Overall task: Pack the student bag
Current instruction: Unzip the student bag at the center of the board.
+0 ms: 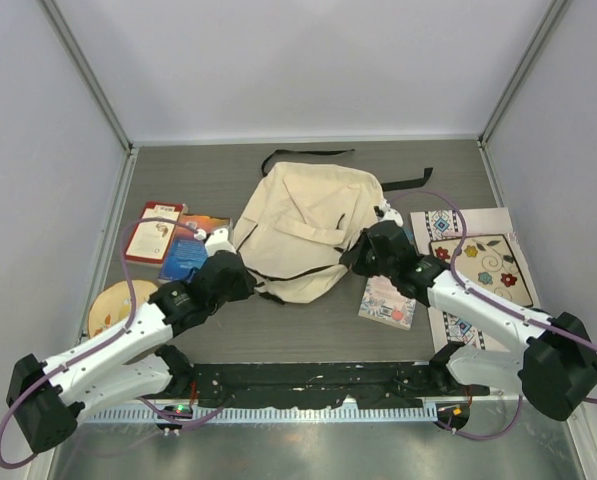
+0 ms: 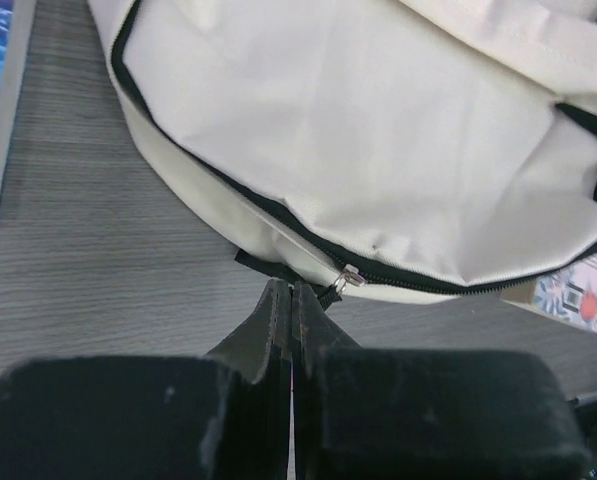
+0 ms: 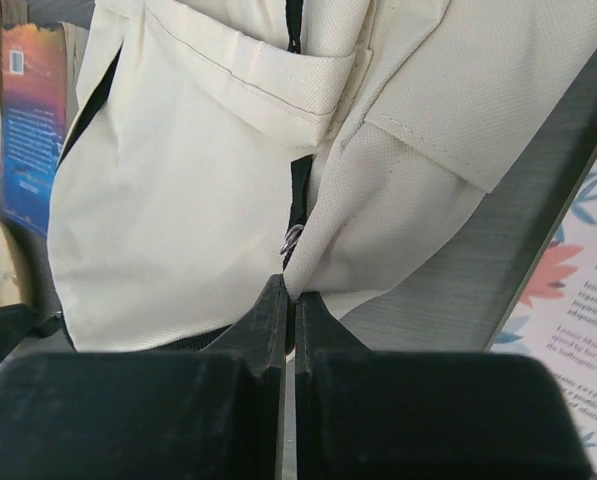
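Observation:
The student bag point(image 1: 308, 225), a cream fabric backpack with black straps and black zipper lines, lies flat mid-table. My left gripper point(image 1: 250, 283) is at its near left edge. In the left wrist view its jaws point(image 2: 291, 290) are shut, with the black tab of the metal zipper pull point(image 2: 350, 277) pinched at their tips against the bag point(image 2: 378, 150). My right gripper point(image 1: 348, 262) is at the bag's near right edge. In the right wrist view it point(image 3: 296, 292) is shut on a fold of cream fabric point(image 3: 338, 230), beside a second metal zipper pull point(image 3: 291, 238).
Books point(image 1: 156, 232) and a blue book point(image 1: 185, 258) lie left of the bag, and a round tan disc point(image 1: 113, 303) lies nearer. A floral booklet point(image 1: 388, 302) lies by the right gripper. A patterned mat point(image 1: 478, 265) lies at the right. Walls enclose the table.

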Controlling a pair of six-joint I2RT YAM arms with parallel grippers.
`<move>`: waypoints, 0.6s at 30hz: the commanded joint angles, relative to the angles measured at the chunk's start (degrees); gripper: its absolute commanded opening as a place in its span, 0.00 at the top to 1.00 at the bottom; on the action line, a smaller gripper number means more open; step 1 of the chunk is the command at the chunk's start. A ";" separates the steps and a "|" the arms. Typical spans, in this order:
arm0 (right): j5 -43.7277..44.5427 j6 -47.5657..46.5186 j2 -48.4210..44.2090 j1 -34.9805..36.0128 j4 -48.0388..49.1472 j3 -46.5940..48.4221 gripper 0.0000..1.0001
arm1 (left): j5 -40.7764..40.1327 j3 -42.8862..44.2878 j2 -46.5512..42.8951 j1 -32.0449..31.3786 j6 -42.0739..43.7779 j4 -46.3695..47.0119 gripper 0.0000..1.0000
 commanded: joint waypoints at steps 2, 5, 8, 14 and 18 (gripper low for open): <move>6.27 -15.61 1.89 -1.05 -0.06 8.46 0.99 | 6.68 -2.71 -5.09 0.43 3.85 2.48 1.00; 4.01 -19.64 2.86 -1.05 1.25 11.28 0.99 | 10.46 -3.77 -6.32 0.08 3.85 5.11 1.00; 4.34 -20.72 7.06 -1.74 -0.76 15.23 0.99 | 11.96 -4.04 -5.98 -1.50 3.15 7.31 1.00; -0.21 -16.42 16.03 -9.38 -6.57 18.14 0.87 | 9.24 -3.50 -0.71 -4.32 -1.58 10.73 1.00; -6.99 -14.83 15.97 -14.31 -7.89 16.83 0.54 | 8.01 -6.58 3.86 -4.32 -8.53 19.86 1.00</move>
